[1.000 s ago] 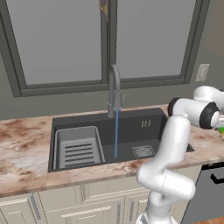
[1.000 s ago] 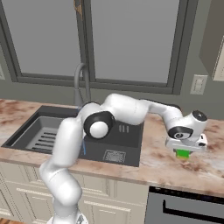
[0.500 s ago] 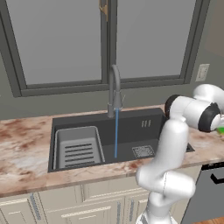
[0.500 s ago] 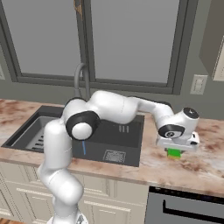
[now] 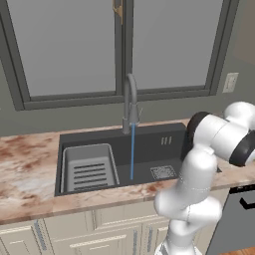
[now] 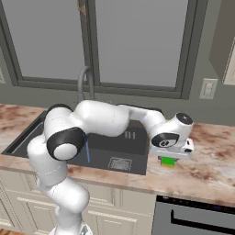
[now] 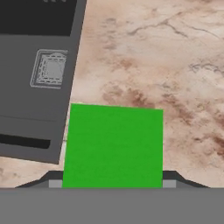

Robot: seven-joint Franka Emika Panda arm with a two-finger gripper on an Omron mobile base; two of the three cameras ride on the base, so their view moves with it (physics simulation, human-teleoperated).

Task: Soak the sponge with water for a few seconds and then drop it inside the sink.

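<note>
Green sponge (image 6: 168, 161) is held clenched in the gripper (image 6: 169, 159) above the marbled counter (image 6: 215, 167), with the sink (image 6: 133, 140) and water (image 6: 87, 152) located beside it.

Sponge (image 6: 168, 161) over counter (image 6: 211, 167), right of sink (image 6: 133, 137)

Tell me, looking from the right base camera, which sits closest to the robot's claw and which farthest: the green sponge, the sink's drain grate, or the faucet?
1. The sponge: right at the gripper, held over the counter beside the sink.
2. The drain grate: on the sink floor, further left.
3. The faucet: farthest, at the back by the window.
</note>
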